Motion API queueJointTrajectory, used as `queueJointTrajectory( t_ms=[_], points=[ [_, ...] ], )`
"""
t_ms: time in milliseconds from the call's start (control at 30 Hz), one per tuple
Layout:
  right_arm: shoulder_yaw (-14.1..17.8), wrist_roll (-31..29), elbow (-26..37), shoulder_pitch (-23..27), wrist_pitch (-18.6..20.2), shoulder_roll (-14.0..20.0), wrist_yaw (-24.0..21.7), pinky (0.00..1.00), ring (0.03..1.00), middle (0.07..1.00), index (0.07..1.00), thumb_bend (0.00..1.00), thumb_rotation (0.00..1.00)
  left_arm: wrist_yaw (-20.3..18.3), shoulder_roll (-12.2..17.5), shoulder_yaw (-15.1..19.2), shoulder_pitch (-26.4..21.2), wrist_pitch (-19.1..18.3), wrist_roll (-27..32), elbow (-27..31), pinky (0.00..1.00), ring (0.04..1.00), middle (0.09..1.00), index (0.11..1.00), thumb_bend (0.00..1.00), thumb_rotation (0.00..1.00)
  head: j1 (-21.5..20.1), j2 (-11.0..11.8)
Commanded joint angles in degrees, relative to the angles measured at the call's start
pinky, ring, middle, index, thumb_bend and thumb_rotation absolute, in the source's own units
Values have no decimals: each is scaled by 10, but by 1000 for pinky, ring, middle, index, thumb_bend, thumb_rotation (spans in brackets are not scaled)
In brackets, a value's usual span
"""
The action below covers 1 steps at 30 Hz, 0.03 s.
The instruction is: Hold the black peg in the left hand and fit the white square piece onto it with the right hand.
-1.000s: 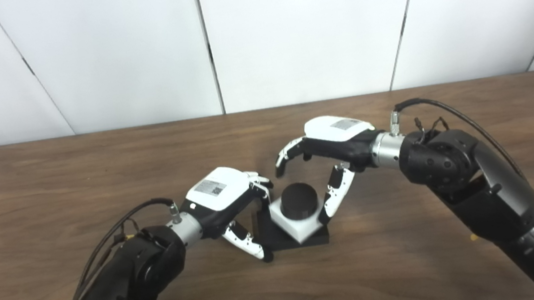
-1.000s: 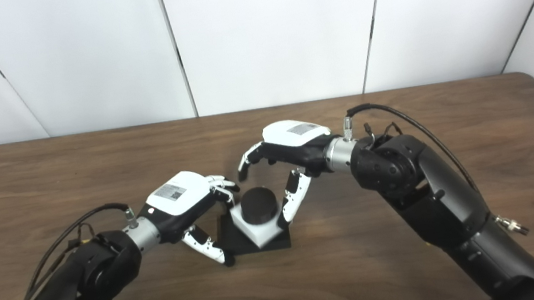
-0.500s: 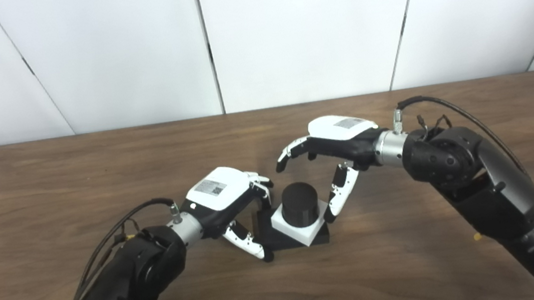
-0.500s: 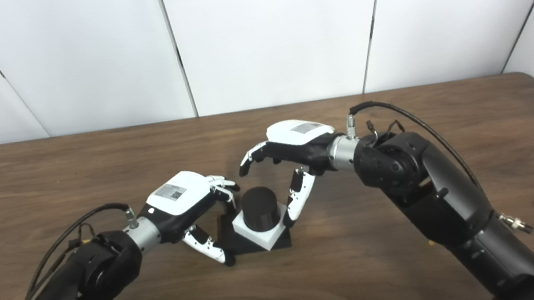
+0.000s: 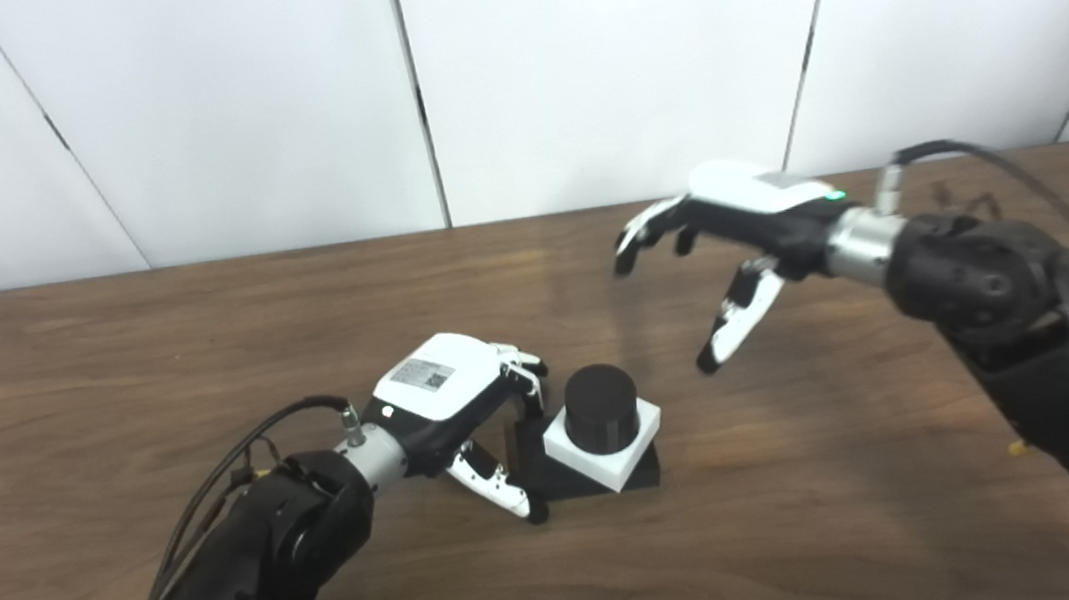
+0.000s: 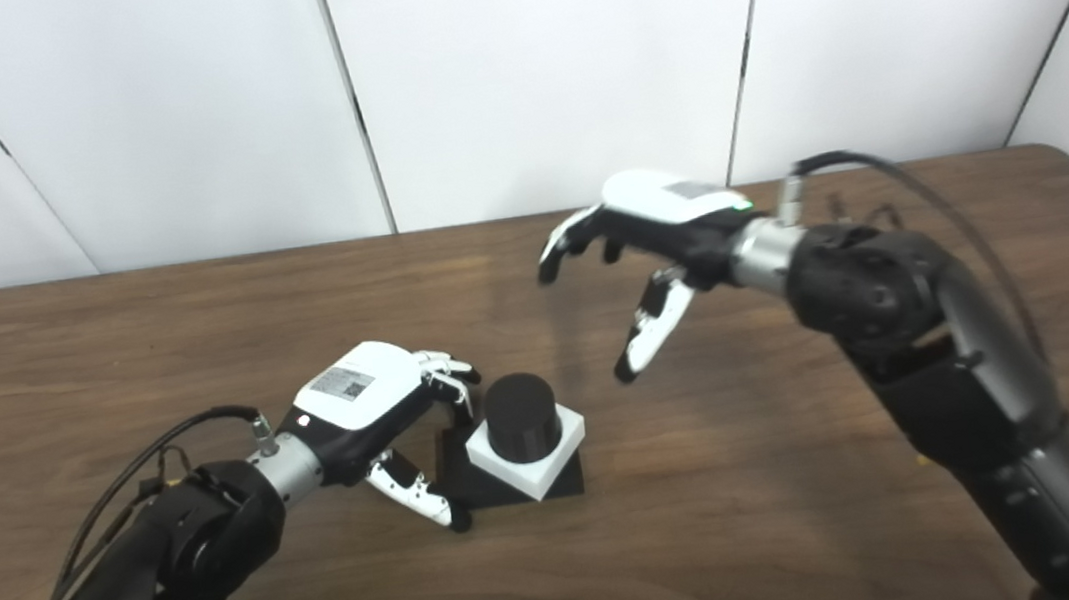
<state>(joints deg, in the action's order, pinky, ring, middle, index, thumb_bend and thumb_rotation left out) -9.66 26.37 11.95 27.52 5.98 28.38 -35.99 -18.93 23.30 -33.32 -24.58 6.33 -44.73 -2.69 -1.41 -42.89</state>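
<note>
1. Right hand [image 5: 740, 246]: withdrawn up and away from the black peg [image 5: 600, 406] since half a second ago; fingers spread, empty.
2. White square piece [image 5: 605, 444]: seated around the peg, on its black base.
3. Left hand [image 5: 455, 400]: beside the peg, fingers curled about the base edge.
4. Step: fitting appears done; the next move would likely be for the left hand to let go.

You are looking at a bare robot test lab. A dark wood-grain table [image 5: 194, 319] stands against plain white wall panels [image 5: 608, 60], with no furnishings around.
</note>
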Motion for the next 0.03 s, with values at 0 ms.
queueJointTrajectory(
  t_ms=[0],
  points=[
    [26, -29, 10, -7, -29, -4, 46, 634, 742, 767, 686, 761, 71, -45, -9, -29, 24, 3, -6, -22, 692, 871, 847, 489, 521, 79, -2, 0]
  ],
)
